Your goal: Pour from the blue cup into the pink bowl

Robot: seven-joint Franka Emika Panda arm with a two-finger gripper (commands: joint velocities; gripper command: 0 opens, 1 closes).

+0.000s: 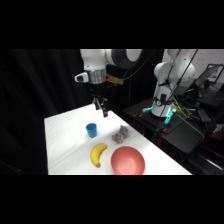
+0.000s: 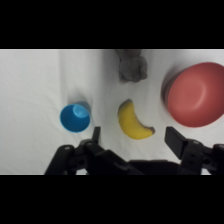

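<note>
The blue cup point(image 1: 91, 130) stands upright on the white table, left of centre; from the wrist it shows as a blue ring point(image 2: 75, 117) at the left. The pink bowl point(image 1: 127, 161) rests near the table's front edge and fills the right side of the wrist view point(image 2: 195, 95). My gripper point(image 1: 102, 107) hangs in the air above and a little in front of the cup, touching nothing. In the wrist view its fingers stand wide apart point(image 2: 134, 136) and open, with the banana showing between them.
A yellow banana point(image 1: 98, 153) point(image 2: 133, 121) lies between cup and bowl. A small grey lumpy object point(image 1: 120, 134) point(image 2: 132, 67) sits behind the bowl. Dark equipment with a glowing teal light point(image 1: 167, 114) stands beyond the table's right edge.
</note>
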